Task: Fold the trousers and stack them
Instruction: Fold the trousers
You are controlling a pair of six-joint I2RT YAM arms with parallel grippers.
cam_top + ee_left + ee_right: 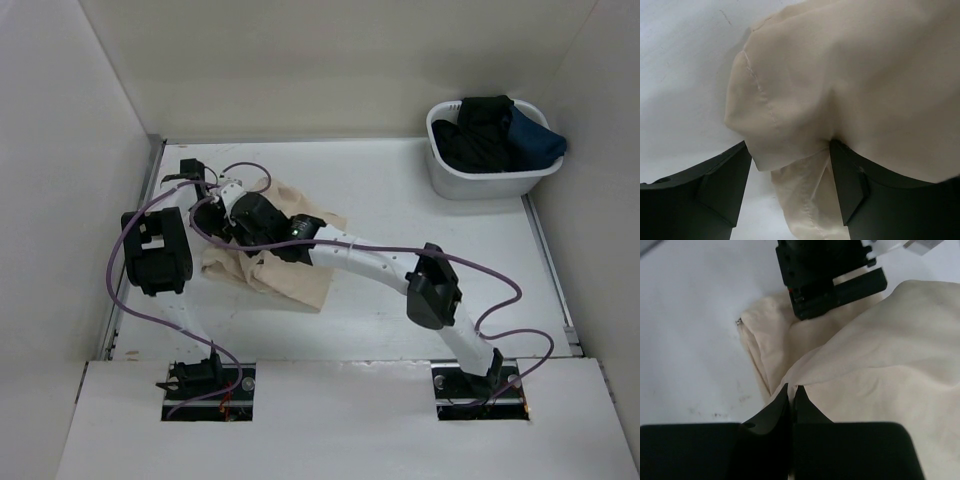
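Two grippers are working the wrinkled cream cotton trousers (300, 282), bunched at nine o'clock on the white table (420, 200). The right gripper (792, 390) is clenching, apparently pinching a fold for lifting. The left gripper (789, 146) is standing released, straddling a hem, likely preparing a second grasp.

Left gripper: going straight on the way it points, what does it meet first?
The trousers: a fold sits inside the open left gripper; depth is unclear, but cloth comes first.

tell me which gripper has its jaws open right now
The left gripper: it stands open around a fold of the trousers, while the right gripper is pinched shut on the cloth.
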